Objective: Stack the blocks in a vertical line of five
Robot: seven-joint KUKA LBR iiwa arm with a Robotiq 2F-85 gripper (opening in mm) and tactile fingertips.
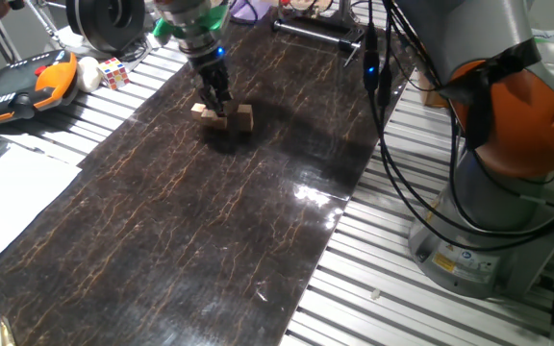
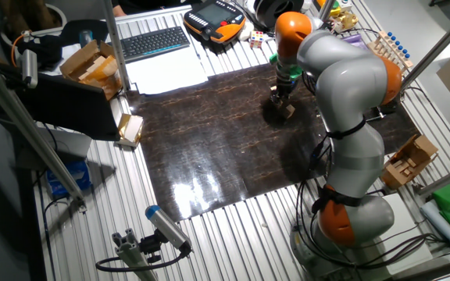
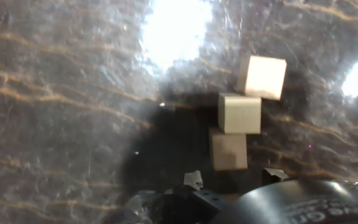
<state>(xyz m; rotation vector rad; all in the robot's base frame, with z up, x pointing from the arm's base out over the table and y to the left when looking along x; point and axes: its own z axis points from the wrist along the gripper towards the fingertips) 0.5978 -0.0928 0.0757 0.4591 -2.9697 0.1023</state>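
Three light-tan wooden blocks lie close together on the dark marbled mat [image 1: 210,221]. In the hand view they form a slanted row: a far block [image 3: 261,77], a middle block [image 3: 239,113] and a near, shadowed block [image 3: 229,149]. My gripper [image 3: 232,177] hangs just above the near block, open, with one fingertip [image 3: 193,179] on either side of it and nothing held. In one fixed view the gripper [image 1: 219,104] stands over the cluster of blocks [image 1: 244,117]. From the other side the gripper [image 2: 278,100] partly hides the blocks [image 2: 287,111]. No further blocks show.
A multicoloured Rubik's cube [image 1: 113,72] and an orange teach pendant [image 1: 27,86] lie beyond the mat's far left corner. White paper [image 1: 8,192] and a keyboard [image 2: 155,40] sit to the left. The robot base [image 1: 508,154] and cables [image 1: 383,115] stand on the right.
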